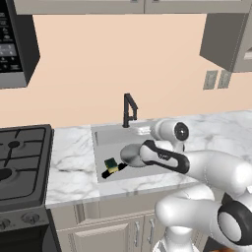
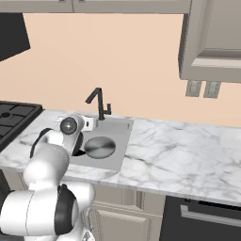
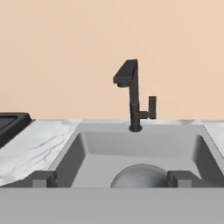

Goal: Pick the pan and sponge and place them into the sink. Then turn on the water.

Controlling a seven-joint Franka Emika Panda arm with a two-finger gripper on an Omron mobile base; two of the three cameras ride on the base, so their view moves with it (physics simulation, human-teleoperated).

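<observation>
The grey sink point(image 1: 106, 135) point(image 2: 120, 136) point(image 3: 131, 148) is set in the marble counter, with the black faucet point(image 1: 129, 110) point(image 2: 99, 104) point(image 3: 133, 94) at its back rim. Inside the basin lies the round grey pan point(image 1: 129, 153) point(image 2: 100, 147) point(image 3: 140, 175), its black handle point(image 1: 109, 172) pointing to the front left. The yellow and green sponge point(image 1: 111, 164) rests in the basin next to that handle. My gripper point(image 3: 111, 179) is open, level with the sink's front edge, facing the faucet across the pan. The spout looks dry; the water is out of view.
A black stove point(image 1: 19, 157) point(image 2: 12, 115) stands to the left of the sink. The marble counter point(image 2: 179, 150) stretches to the right. A microwave point(image 1: 15, 44) hangs at the upper left, and wall cabinets point(image 2: 212, 42) with outlets point(image 1: 216, 78) are at the right.
</observation>
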